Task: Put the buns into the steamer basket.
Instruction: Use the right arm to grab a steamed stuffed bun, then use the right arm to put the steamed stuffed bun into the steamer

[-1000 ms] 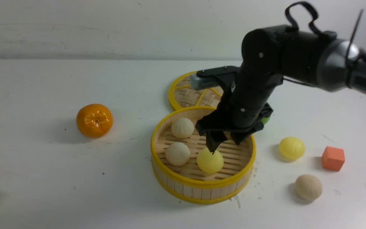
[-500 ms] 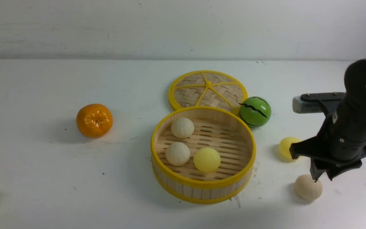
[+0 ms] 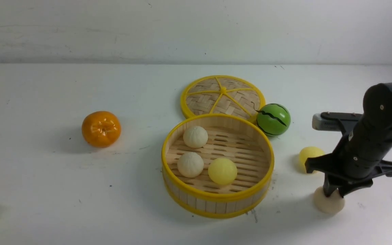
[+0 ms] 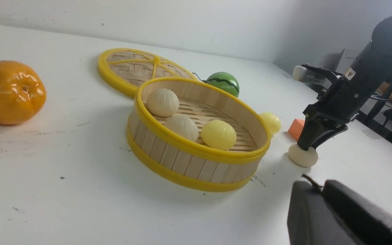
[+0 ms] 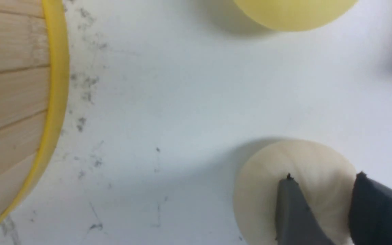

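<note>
Steamer basket, wide round bamboo with yellow rims (image 3: 216, 197), holds three buns (image 3: 190, 164). Black right gripper (image 3: 332, 194) well to its right: jaws narrow, tips on crown of cream pleated bun (image 3: 329, 205) on white table (image 3: 80, 190); grip uncertain. Seat lower, around its middle, before lifting.

The steamer basket (image 3: 216, 198) holds a far cream bun (image 3: 195, 136), a near cream bun (image 3: 190, 164) and a yellow bun (image 3: 222, 170). To its right, the right gripper (image 3: 332, 194) has its tips down on a loose cream bun (image 3: 328, 206) on the table (image 3: 46, 190). A loose yellow bun (image 3: 307, 153) lies just behind.
</note>
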`<state>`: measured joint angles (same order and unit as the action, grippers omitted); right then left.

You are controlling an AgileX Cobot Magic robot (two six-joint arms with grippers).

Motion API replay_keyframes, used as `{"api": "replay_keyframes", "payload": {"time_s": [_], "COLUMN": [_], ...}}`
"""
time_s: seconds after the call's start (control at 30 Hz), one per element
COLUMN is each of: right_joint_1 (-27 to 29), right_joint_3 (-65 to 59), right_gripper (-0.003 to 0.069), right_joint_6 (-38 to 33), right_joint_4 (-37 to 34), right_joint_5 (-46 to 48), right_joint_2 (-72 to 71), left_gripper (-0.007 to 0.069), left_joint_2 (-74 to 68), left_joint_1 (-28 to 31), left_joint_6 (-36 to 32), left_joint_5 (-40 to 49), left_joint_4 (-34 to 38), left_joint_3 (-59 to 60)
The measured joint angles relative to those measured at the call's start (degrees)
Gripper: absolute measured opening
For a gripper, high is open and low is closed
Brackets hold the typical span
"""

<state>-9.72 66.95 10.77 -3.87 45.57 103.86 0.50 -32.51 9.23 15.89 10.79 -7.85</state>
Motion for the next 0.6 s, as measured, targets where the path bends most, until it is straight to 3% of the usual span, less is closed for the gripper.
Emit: {"api": "replay_keyframes", "payload": {"time_s": [0.23,0.37,0.47,0.6], "right_joint_1": [0.00,0.00,0.00,0.00], "right_joint_3": [0.00,0.00,0.00,1.36], "right_gripper": [0.0234,0.0136,0.0018,0.0002], "right_joint_6": [-0.07,-1.71,-2.84,-3.52], "right_joint_4": [0.05,0.05,-0.01,-1.58], "right_joint_5": [-0.23,-0.12,0.40,4.36], "right_joint_2": [0.16,0.16,-0.18,-2.93], "left_gripper": [0.0055,0.0056,0.0056,0.0060], "left_joint_2": [0.00,0.00,0.00,0.00], "left_joint_1": [0.00,0.00,0.00,0.00], "left_joint_6": [0.00,0.00,0.00,0.00], "left_joint_5": [0.00,0.00,0.00,0.00], "left_joint_4": [0.00,0.00,0.00,0.00], "left_joint_3": [0.00,0.00,0.00,0.00]}}
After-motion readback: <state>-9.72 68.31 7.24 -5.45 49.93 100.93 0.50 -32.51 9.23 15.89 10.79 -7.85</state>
